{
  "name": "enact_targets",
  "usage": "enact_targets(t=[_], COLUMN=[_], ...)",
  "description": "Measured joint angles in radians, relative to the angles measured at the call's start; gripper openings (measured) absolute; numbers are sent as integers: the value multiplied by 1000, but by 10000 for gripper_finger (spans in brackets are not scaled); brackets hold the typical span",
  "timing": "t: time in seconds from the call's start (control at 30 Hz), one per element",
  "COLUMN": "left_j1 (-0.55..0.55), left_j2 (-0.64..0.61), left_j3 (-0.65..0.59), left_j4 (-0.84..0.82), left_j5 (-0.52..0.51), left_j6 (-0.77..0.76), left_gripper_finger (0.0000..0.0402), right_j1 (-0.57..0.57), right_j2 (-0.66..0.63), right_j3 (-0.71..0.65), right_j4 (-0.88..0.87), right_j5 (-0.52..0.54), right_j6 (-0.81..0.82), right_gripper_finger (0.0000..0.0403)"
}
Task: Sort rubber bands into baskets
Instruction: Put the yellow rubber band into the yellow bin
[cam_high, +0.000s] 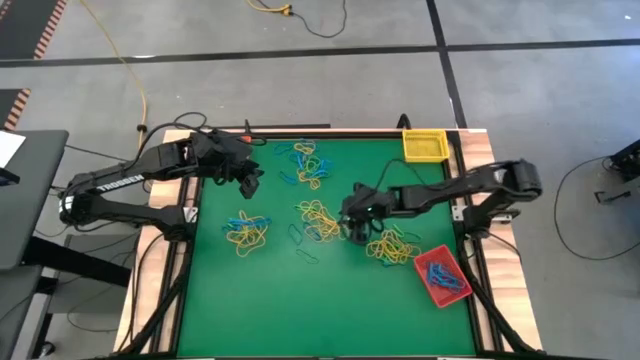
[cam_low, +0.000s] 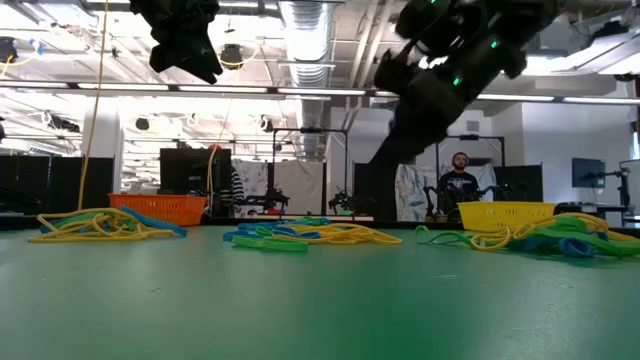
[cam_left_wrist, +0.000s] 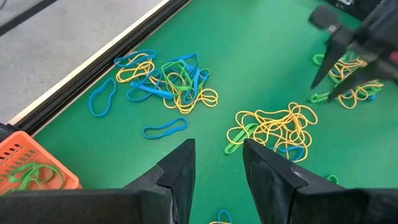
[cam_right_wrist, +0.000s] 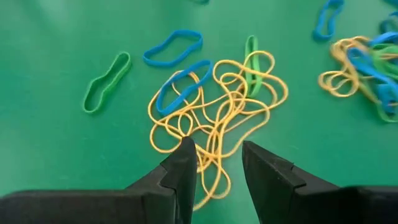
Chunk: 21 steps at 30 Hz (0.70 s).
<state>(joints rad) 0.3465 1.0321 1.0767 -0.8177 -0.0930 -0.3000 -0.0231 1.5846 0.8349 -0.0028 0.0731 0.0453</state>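
Observation:
Rubber bands in yellow, blue and green lie in several loose piles on the green table: a far pile, a left pile, a middle pile and a right pile. My right gripper is open and hovers over the mostly yellow middle pile, its fingers above the pile's edge. My left gripper is open and empty, raised over the table's far left part. The orange basket holds green bands, the red basket holds blue bands, and the yellow basket stands at the far right corner.
Single bands lie apart on the cloth: a blue one and a green one beside the middle pile. The table's raised frame runs along its edges. Bare green cloth fills the near half. A person stands in the room beyond.

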Motion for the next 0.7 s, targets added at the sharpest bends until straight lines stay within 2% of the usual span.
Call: enact_targets(t=[0.17,0.3,0.7], left_j1=[0,0,0], left_j2=[0,0,0], left_j3=[0,0,0], left_j4=[0,0,0], left_j5=[0,0,0], left_j6=[0,0,0], left_gripper_finger=[124,124,124], right_j1=[-1,0,-25], right_j2=[124,184,221], right_j3=[1,32,70], right_j4=[118,122,114], right_j5=[-47,-48,2], right_j6=[7,7,-20], right_gripper_finger=[157,157,157])
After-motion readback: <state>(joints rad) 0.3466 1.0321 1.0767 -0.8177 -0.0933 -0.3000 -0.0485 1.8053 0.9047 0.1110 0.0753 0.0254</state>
